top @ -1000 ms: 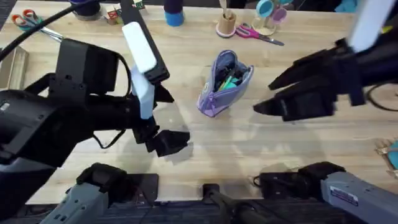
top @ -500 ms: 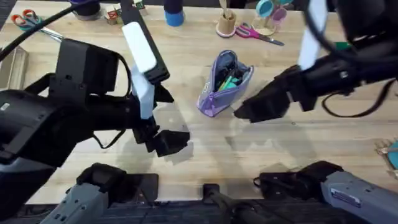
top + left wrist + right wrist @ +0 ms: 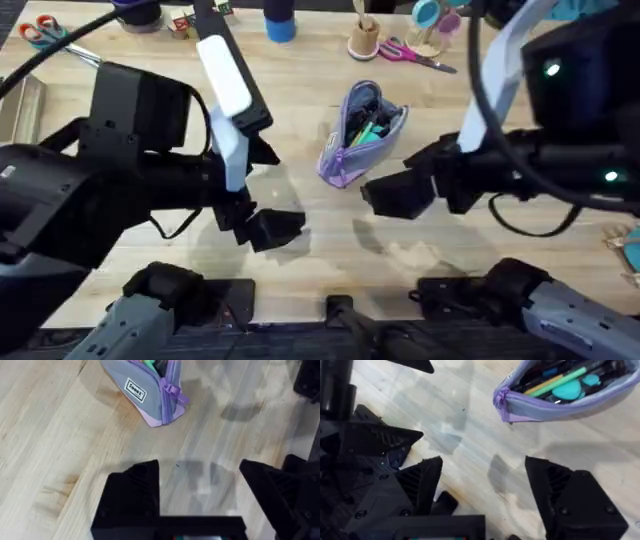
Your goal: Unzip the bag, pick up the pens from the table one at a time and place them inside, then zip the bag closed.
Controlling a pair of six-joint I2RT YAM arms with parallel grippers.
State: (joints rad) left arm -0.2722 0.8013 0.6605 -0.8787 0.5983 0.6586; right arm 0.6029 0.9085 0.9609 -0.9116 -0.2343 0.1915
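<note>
bag (image 3: pixel 361 133): centre of the overhead frame on the table (image 3: pixel 330 240), unzipped, long axis running lower left to upper right
pens (image 3: pixel 559 382): inside, lying along the bag
left gripper (image 3: pixel 199 492): jaws apart, empty
right gripper (image 3: pixel 485 490): jaws apart, empty, near the bag's lower end

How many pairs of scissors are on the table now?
2: the orange-handled scissors lie at the table's far left corner, the pink-handled scissors at the far edge beyond the bag. Others may be hidden.
</note>
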